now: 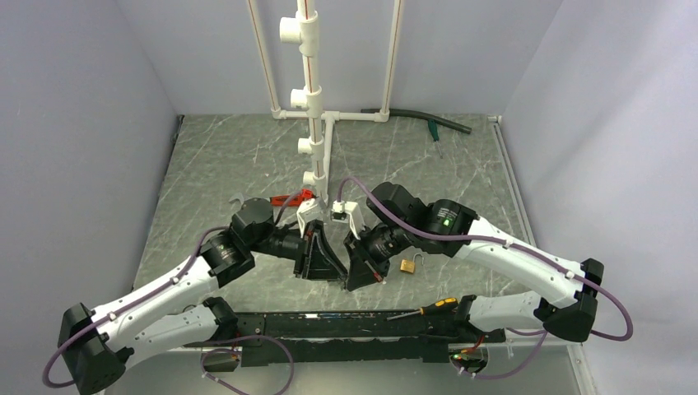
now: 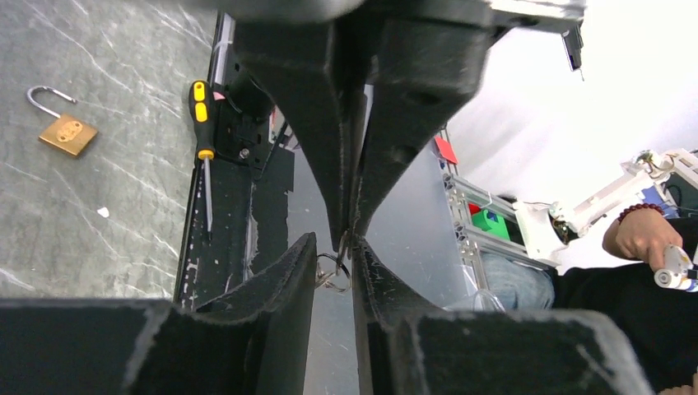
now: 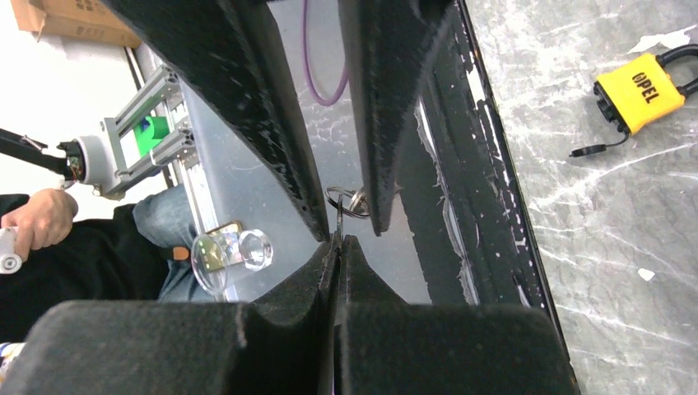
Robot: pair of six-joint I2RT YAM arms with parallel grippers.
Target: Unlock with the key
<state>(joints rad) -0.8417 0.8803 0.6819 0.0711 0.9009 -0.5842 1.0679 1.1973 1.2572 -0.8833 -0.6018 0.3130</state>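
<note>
There are two arms, the left arm (image 1: 165, 292) and the right arm (image 1: 510, 255). Each ends in one gripper, which makes two: the left gripper (image 2: 335, 247) and the right gripper (image 3: 336, 247). Each gripper has two fingers, four in all. There are two keys (image 3: 355, 201), on one ring. There are two padlocks: one brass padlock (image 1: 407, 265) and one yellow padlock (image 3: 638, 90). There are two screwdrivers (image 1: 428, 309). One red piece (image 1: 292, 198) shows; what it is I cannot tell. One white pipe frame (image 1: 311, 107) has three uprights. There is one dark hose (image 1: 424, 122), one table (image 1: 222, 164), one green block (image 2: 494, 222) and one person (image 2: 625, 296).
</note>
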